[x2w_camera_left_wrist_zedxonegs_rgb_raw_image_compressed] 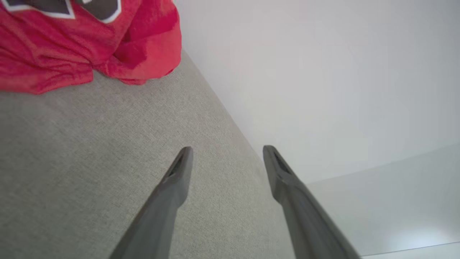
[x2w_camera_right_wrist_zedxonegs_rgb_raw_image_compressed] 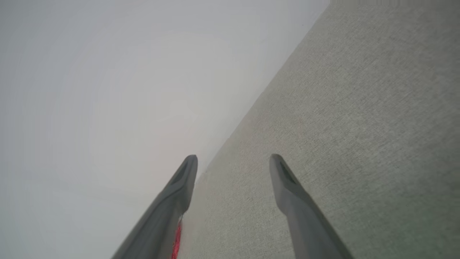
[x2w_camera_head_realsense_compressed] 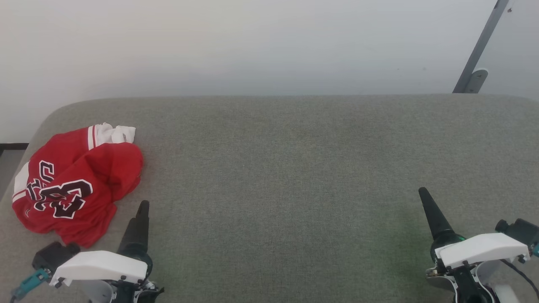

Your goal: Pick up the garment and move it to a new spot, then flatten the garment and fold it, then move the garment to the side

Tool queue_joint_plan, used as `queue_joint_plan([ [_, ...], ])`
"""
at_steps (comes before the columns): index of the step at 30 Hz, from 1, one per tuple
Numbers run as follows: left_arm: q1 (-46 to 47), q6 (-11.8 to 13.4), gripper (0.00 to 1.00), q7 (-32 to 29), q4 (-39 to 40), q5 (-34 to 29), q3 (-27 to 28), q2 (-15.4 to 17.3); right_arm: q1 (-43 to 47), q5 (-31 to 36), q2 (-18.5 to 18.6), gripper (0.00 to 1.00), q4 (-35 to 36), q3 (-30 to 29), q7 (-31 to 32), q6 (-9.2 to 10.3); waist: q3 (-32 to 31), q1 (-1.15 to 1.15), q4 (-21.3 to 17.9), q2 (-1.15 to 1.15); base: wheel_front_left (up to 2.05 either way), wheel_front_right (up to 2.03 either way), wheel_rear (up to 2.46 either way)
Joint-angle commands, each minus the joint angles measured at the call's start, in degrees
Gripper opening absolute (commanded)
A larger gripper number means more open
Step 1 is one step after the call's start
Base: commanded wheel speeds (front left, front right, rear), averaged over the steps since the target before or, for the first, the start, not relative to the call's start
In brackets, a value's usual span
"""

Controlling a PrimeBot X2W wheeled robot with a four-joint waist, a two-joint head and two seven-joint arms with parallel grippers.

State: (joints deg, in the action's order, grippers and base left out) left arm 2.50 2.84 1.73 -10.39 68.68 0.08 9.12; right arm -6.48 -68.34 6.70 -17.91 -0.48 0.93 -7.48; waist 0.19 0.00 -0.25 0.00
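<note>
The garment (x2w_camera_head_realsense_compressed: 76,181) lies crumpled at the far left of the grey padded surface (x2w_camera_head_realsense_compressed: 294,168): red cloth with black, white-outlined lettering and a white sleeve at its back. The left wrist view shows its red folds (x2w_camera_left_wrist_zedxonegs_rgb_raw_image_compressed: 90,43) at the upper left. My left gripper (x2w_camera_head_realsense_compressed: 143,206) hovers at the lower left, just right of the garment's front edge and apart from it. Its fingers are open with nothing between them (x2w_camera_left_wrist_zedxonegs_rgb_raw_image_compressed: 226,153). My right gripper (x2w_camera_head_realsense_compressed: 423,193) hovers at the lower right, far from the garment, also open and empty (x2w_camera_right_wrist_zedxonegs_rgb_raw_image_compressed: 233,160). A sliver of the garment's red (x2w_camera_right_wrist_zedxonegs_rgb_raw_image_compressed: 176,241) peeks beside its finger.
A pale wall (x2w_camera_head_realsense_compressed: 252,42) rises behind the surface's far edge. A grey metal strut (x2w_camera_head_realsense_compressed: 478,54) leans at the back right. The surface's rounded left corner drops off just beyond the garment. Bare grey cloth stretches between the two grippers.
</note>
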Motion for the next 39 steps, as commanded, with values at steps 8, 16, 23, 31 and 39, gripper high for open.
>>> queue_joint_plan([
  [8,0.3,1.0,1.00,2.1,1.2,-7.8,-1.1,2.7,-1.8,7.3,1.3,1.00,1.4,-0.3,-0.3,-0.01,0.0,0.00,-0.1,0.00,0.00,0.00,0.00],
  [16,-1.0,0.6,1.00,3.6,2.0,-12.8,-0.8,3.8,-1.6,12.5,2.0,1.00,2.4,-1.0,-0.5,-0.01,0.0,0.00,-0.2,0.00,0.00,0.00,0.00],
  [23,-1.7,0.4,1.00,4.8,2.5,-17.2,-0.5,4.4,-1.5,16.8,2.4,1.00,3.1,-1.4,-0.6,-0.01,0.0,0.00,-0.2,0.00,0.00,0.00,0.00],
  [31,-2.2,0.5,1.00,6.1,3.0,-22.1,-0.5,5.0,-1.5,21.4,2.7,1.00,4.1,-1.7,-1.0,-0.01,0.0,0.00,-0.3,0.00,0.00,0.00,0.00],
  [39,-2.7,1.0,1.00,7.3,3.9,-26.3,-0.7,5.5,-1.5,25.6,3.0,1.00,4.9,-1.7,-1.2,-0.01,0.1,0.00,-0.4,0.00,0.00,0.00,0.00],
])
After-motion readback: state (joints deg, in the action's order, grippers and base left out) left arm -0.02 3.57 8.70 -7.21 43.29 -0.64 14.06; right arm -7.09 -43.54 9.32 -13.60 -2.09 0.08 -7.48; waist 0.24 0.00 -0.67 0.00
